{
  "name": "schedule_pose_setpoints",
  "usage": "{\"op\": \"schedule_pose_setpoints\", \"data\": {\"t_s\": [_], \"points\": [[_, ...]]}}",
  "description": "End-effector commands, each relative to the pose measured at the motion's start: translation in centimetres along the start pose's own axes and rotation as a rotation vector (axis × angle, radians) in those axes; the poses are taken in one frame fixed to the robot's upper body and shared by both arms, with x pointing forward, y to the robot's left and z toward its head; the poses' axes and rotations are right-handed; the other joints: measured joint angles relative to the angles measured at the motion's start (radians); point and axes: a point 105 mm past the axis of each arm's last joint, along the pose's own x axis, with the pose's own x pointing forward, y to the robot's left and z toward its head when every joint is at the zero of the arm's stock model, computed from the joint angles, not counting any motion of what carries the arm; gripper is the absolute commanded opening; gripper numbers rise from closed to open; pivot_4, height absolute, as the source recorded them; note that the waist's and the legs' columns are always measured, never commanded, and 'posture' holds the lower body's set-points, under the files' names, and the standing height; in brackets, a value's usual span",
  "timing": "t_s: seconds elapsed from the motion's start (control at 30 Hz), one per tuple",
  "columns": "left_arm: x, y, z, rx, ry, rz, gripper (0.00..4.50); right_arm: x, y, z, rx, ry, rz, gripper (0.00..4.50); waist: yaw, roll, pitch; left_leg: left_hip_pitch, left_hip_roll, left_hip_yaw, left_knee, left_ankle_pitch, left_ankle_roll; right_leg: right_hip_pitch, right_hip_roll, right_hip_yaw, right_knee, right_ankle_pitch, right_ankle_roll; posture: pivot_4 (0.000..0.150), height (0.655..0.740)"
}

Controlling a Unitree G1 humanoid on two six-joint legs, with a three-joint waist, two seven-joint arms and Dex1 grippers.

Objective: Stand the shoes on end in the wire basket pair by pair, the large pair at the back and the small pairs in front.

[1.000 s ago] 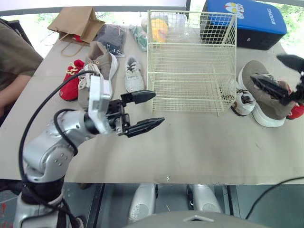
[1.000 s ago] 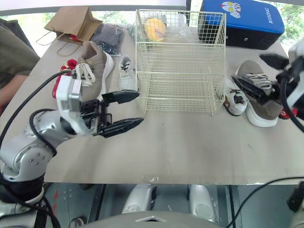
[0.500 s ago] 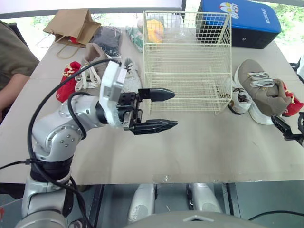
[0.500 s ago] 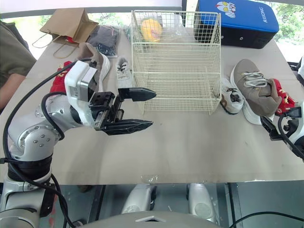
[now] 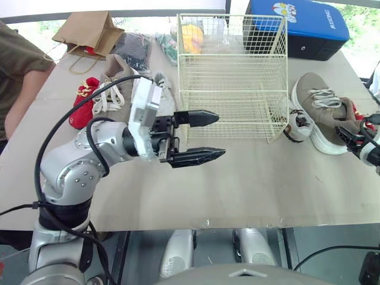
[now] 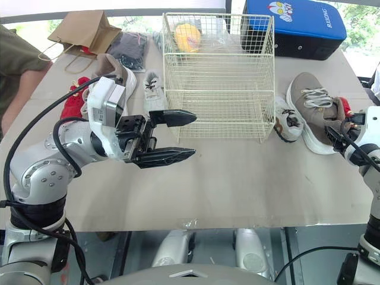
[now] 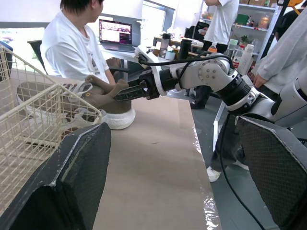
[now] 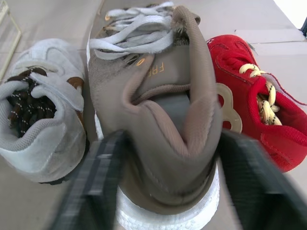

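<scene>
Since a moment ago our right gripper (image 8: pixel 171 143) has come down to the large taupe shoe (image 5: pixel 317 113), right of the wire basket (image 5: pixel 231 56). Its fingers stand spread astride the heel. Our left gripper (image 5: pixel 219 135) hovers, fingers apart. We judge the soft collar may buckle, so the shoe sags or drags the red shoe (image 8: pixel 249 96) just beside it.

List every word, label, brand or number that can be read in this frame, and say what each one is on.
"FRE": gold letters on the inner lining of the tan shoe; the rest curves out of sight.
White lettering on the blue case: too small to read with certainty.
Laptop screen: too blurred to read.
Nothing else carries readable text.
</scene>
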Motion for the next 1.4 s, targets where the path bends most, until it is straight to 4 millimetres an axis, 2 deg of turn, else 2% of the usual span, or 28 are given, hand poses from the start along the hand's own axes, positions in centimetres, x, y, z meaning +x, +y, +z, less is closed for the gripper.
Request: {"op": "schedule_pose_setpoints", "data": {"t_s": [0.03,0.1,0.13,0.23,0.37,0.6,0.73,0.8,0.93,1.0,1.07,1.13,1.2,1.27,1.4], "points": [[-0.2,-0.5,0.8,0.042,-0.020,0.009,4.50,0.0,0.0,-0.6,-0.008,0.014,0.012,0.91,0.000,0.000,0.000,0.000,0.000,0.000,0.000,0.000,0.000,0.000,0.000,0.000,0.000,0.000,0.000,0.150,0.7400],[-0.3,-0.4,0.7,0.039,-0.022,0.017,4.50,0.0,0.0,-0.6,-0.021,0.004,0.016,0.13,0.000,0.000,0.000,0.000,0.000,0.000,0.000,0.000,0.000,0.000,0.000,0.000,0.000,0.000,0.000,0.150,0.7400],[-0.4,-0.4,0.7,0.036,-0.025,0.021,4.50,-0.1,0.2,-0.4,-0.029,-0.017,0.019,0.01,0.000,0.000,0.000,0.000,0.000,0.000,0.000,0.000,0.000,0.000,0.000,0.000,0.000,0.000,0.000,0.150,0.7400],[-0.4,-0.1,0.9,0.034,-0.044,0.035,4.50,-0.8,0.2,0.8,-0.056,-0.096,0.013,0.01,0.001,0.000,0.000,0.000,0.000,0.000,0.000,0.000,0.000,0.000,0.000,0.000,0.000,0.000,0.000,0.150,0.7400],[-0.3,0.5,1.5,0.023,-0.084,0.052,4.50,-3.1,0.3,5.0,-0.068,-0.295,-0.006,0.01,0.003,0.003,0.002,-0.001,0.000,0.000,0.000,0.000,0.000,-0.001,0.000,0.000,0.000,0.000,0.000,0.150,0.7400],[0.5,1.8,3.3,-0.002,-0.189,0.076,4.50,-6.8,0.6,10.0,-0.152,-0.503,0.004,0.01,0.004,0.004,0.003,-0.002,0.000,0.000,-0.001,0.000,0.000,-0.001,0.000,0.000,0.000,0.000,0.000,0.150,0.7400],[0.5,4.6,5.1,0.023,-0.276,0.235,4.50,-9.1,1.3,14.2,-0.304,-0.615,0.083,0.01,0.006,0.005,0.003,-0.002,-0.001,0.000,0.000,0.000,0.000,-0.001,0.000,0.000,-0.001,0.000,0.000,0.150,0.7400],[0.0,6.7,6.6,-0.006,-0.329,0.342,4.50,-10.8,2.4,16.1,-0.467,-0.608,0.223,0.01,0.008,0.006,0.004,-0.002,-0.001,0.000,0.000,0.000,0.000,-0.001,0.000,0.000,-0.001,0.000,0.000,0.150,0.7400],[-1.3,9.2,8.5,-0.029,-0.373,0.462,4.50,-13.1,3.2,16.0,-0.665,-0.466,0.423,0.01,0.012,0.005,0.003,-0.002,0.000,-0.001,-0.001,0.000,0.000,0.000,0.001,-0.002,-0.002,0.000,0.000,0.150,0.7400],[-2.0,10.4,9.3,-0.041,-0.325,0.514,4.50,-14.6,3.6,15.9,-0.768,-0.385,0.527,0.01,0.016,0.005,0.004,-0.002,0.000,-0.001,-0.001,0.000,0.000,0.000,0.000,-0.002,-0.004,0.000,0.000,0.150,0.7400],[-1.7,9.7,9.8,-0.045,-0.243,0.420,4.50,-15.8,4.6,15.5,-0.830,-0.294,0.634,0.01,0.015,0.005,0.004,-0.004,0.000,-0.001,-0.001,0.000,0.000,-0.001,0.000,-0.002,-0.004,0.000,0.000,0.150,0.7400],[-1.5,8.9,10.2,-0.074,-0.210,0.331,4.50,-16.1,5.5,15.2,-0.867,-0.247,0.700,0.01,0.014,0.005,0.005,-0.004,0.000,0.000,-0.001,0.000,0.000,-0.002,0.000,0.000,-0.004,0.000,0.001,0.150,0.7400],[-0.7,7.6,10.2,-0.093,-0.117,0.202,4.50,-15.9,7.9,14.5,-0.957,-0.221,0.827,0.01,0.014,0.005,0.005,-0.004,0.000,0.000,-0.001,0.000,0.000,-0.002,0.000,-0.001,-0.003,0.000,0.001,0.150,0.7400],[0.1,6.3,9.5,-0.075,0.019,0.079,4.50,-15.5,10.6,14.2,-1.050,-0.250,0.951,0.01,0.010,0.005,0.005,-0.003,0.000,0.000,-0.001,0.000,0.000,-0.002,0.000,-0.001,-0.002,0.000,0.001,0.150,0.7400],[0.8,6.1,7.6,0.001,0.214,-0.028,4.50,-14.8,14.1,14.6,-1.167,-0.387,1.108,0.01,-0.004,0.005,0.006,-0.002,0.000,0.000,-0.001,0.000,0.000,-0.001,0.000,-0.001,-0.002,0.000,0.001,0.150,0.7400]]}}
